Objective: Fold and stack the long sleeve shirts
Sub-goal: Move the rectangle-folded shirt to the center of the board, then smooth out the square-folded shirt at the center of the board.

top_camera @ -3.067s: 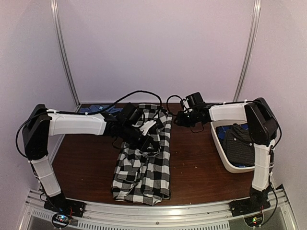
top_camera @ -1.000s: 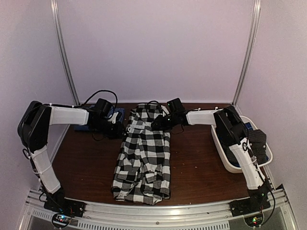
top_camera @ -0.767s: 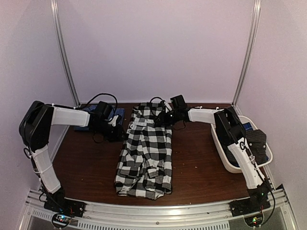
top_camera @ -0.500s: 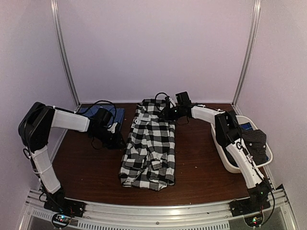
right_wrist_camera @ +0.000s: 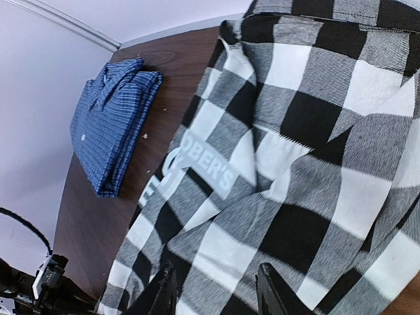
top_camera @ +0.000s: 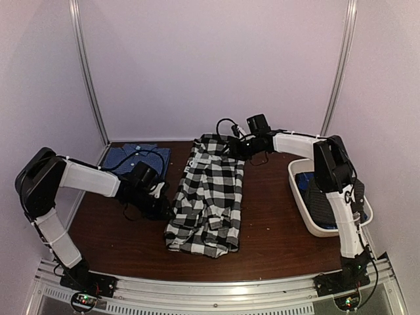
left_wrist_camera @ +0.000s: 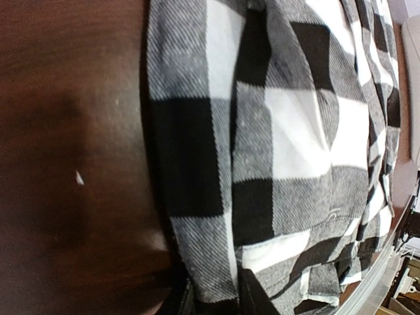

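Centrally, the large black-and-white checked cloth shirt (top_camera: 209,197) lies folded lengthwise on the brown wooden table (top_camera: 272,216), with bare wood along both long edges. The right gripper (top_camera: 231,148) sits at its far right corner, fingers (right_wrist_camera: 272,292) parted above the cloth. The left gripper (top_camera: 163,209) meets the shirt's left edge; its fingertips barely show, so their grip cannot be told. A dark blue finely patterned shirt (top_camera: 134,156) lies folded in the far left corner. The white oval plastic basket (top_camera: 314,228) at the right edge holds a dark charcoal shirt (top_camera: 325,203).
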`<state>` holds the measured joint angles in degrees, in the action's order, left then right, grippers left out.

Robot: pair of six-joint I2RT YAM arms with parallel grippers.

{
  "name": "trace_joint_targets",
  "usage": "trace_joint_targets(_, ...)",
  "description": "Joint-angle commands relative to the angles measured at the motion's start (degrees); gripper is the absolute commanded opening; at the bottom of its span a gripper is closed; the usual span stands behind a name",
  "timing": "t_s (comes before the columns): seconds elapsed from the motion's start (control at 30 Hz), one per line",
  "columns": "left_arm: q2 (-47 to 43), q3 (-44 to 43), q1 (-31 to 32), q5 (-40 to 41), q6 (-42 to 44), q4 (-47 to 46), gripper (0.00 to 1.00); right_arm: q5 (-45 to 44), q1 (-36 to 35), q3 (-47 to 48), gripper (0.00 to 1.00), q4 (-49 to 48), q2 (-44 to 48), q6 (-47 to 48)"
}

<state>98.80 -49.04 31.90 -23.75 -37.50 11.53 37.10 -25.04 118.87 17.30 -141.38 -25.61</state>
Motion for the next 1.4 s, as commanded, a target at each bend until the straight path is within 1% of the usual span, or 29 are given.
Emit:
trace_joint_targets(0.0,-3.0,3.2,2.0,1.1,-1.9,-0.3,0.23,-2.4,-4.2,-14.3,0.44,-4.1,12.5,0.5)
trace_joint_targets(0.2,-5.1,6.3,7.1,2.1,-4.5,-0.8,0.15,-4.0,-10.4,-34.8,0.41,-9.2,25.6,-0.6)
trace_joint_targets(0.4,-6.9,8.2,12.4,3.4,-8.6,-1.8,0.12,-5.4,-16.1,-50.1,0.39,-12.1,33.3,-2.4)
trace_joint_targets(0.5,-8.3,9.2,13.6,4.5,-10.3,-1.5,0.12,-5.9,-18.2,-56.4,0.39,-13.4,36.9,-3.5)
trace_joint_targets(0.57,-9.9,10.3,13.6,5.8,-11.2,-1.3,0.14,-6.3,-19.0,-60.3,0.39,-14.7,39.5,-4.6)
trace_joint_targets(0.63,-11.5,10.3,13.6,7.2,-11.3,-0.1,0.19,-6.0,-19.9,-63.9,0.38,-16.4,41.4,-6.0)
trace_joint_targets(0.73,-12.7,9.2,13.6,8.7,-10.8,1.8,0.26,-5.7,-21.0,-67.6,0.38,-18.5,42.2,-7.3)
trace_joint_targets(0.87,-13.0,7.6,12.7,8.6,-9.3,2.0,0.32,-5.3,-21.1,-70.2,0.38,-21.0,40.7,-8.2)
trace_joint_targets(0.93,-12.4,7.1,12.0,7.7,-8.6,1.7,0.33,-5.7,-21.1,-70.3,0.37,-20.6,41.0,-8.3)
trace_joint_targets(1.07,-11.9,6.7,10.4,4.9,-7.6,0.5,0.36,-8.0,-21.1,-70.4,0.38,-17.9,45.9,-8.1)
trace_joint_targets(1.17,-11.8,7.2,8.6,2.9,-6.7,-0.2,0.37,-10.2,-21.1,-70.9,0.43,-14.6,50.4,-8.0)
trace_joint_targets(1.27,-11.3,7.5,7.5,0.1,-5.5,-1.0,0.40,-13.0,-20.8,-72.5,0.49,-11.8,54.1,-8.1)
trace_joint_targets(1.37,-10.6,7.7,6.9,-2.1,-4.7,-1.7,0.43,-13.5,-20.1,-75.3,0.54,-11.3,56.6,-9.0)
